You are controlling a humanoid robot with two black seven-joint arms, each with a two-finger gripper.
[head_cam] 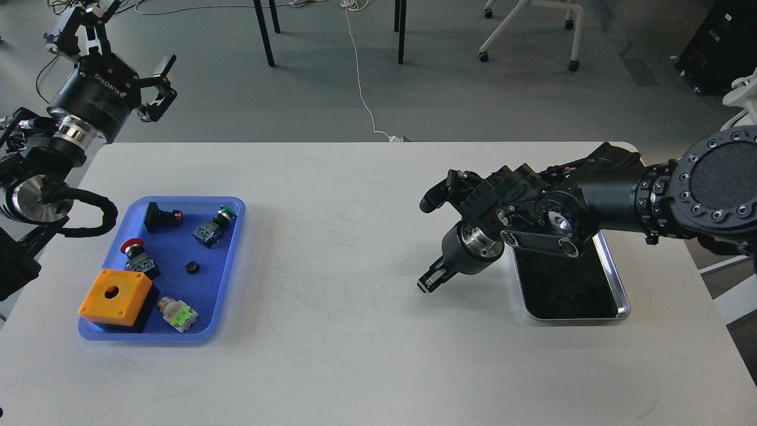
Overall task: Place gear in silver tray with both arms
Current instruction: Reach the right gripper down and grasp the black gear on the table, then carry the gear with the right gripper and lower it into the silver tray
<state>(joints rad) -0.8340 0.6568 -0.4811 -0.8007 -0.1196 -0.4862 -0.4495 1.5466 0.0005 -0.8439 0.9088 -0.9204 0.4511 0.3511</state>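
The left claw (127, 59) hangs beyond the table's far left corner with its fingers spread wide, holding nothing. The right claw (430, 279) points down at the white table (355, 355), just left of the silver tray (621, 296); its fingers are nearly together.

The silver tray is a shallow shiny metal rectangle with rounded corners and a dark mirror floor, partly under the right arm. The gear (191, 267), a small black toothed ring, lies in the blue plastic tray (230, 260) near an orange box (115, 296) with a round hole.
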